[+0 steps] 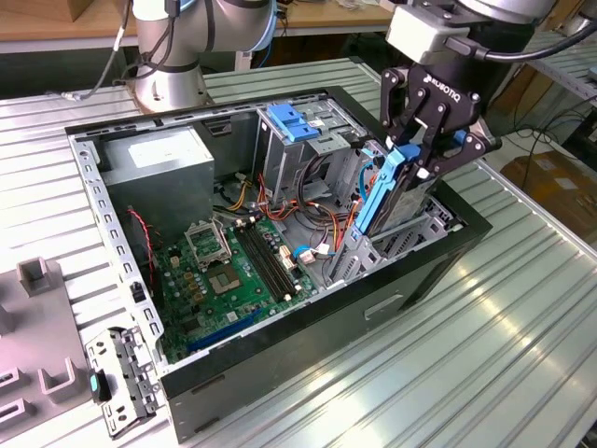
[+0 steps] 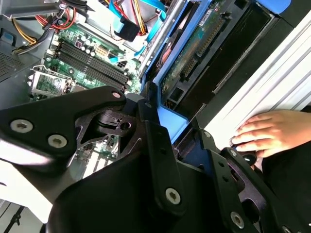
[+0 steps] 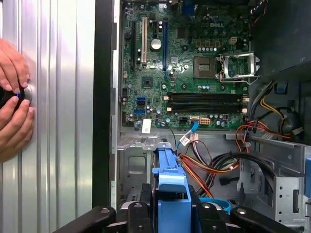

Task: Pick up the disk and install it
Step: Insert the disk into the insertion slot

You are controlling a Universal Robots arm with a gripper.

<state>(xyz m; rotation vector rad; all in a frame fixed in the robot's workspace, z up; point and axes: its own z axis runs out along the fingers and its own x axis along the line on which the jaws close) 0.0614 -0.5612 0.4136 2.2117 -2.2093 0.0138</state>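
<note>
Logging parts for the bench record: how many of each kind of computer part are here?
Computer case: 1
Motherboard: 1
Power supply box: 1
Disk, gripped by the hand: 1
Total: 4
</note>
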